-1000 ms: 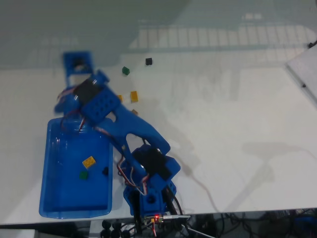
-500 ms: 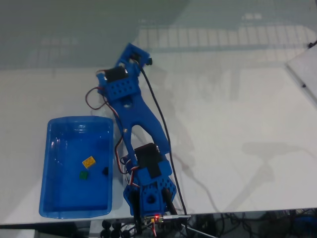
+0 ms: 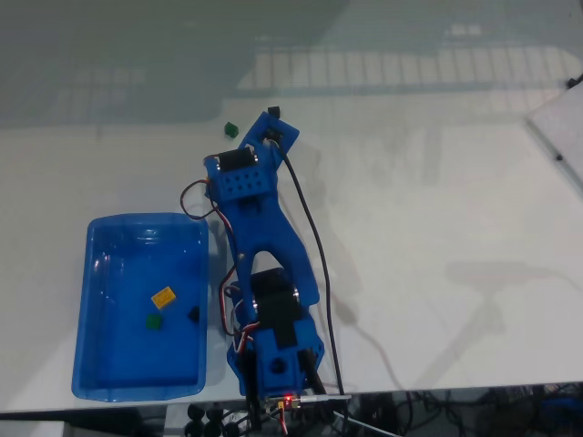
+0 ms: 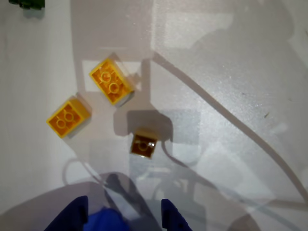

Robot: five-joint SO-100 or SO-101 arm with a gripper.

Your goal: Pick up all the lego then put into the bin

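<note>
Blue plastic marks my hand (image 4: 124, 214), whose two fingertips stand apart with nothing between them at the bottom of the wrist view, above the white worktop (image 4: 231, 57). Just ahead lie a small tan brick (image 4: 143, 144) and two yellow-orange bricks (image 4: 111, 80) (image 4: 68, 117), apart from one another. In the fixed view a dark green brick (image 3: 231, 129) sits near my arm's tip, and the bin (image 3: 118, 387) to the left holds a yellow brick (image 3: 164, 296), a green brick (image 3: 153, 321) and a black brick (image 3: 193, 314).
</note>
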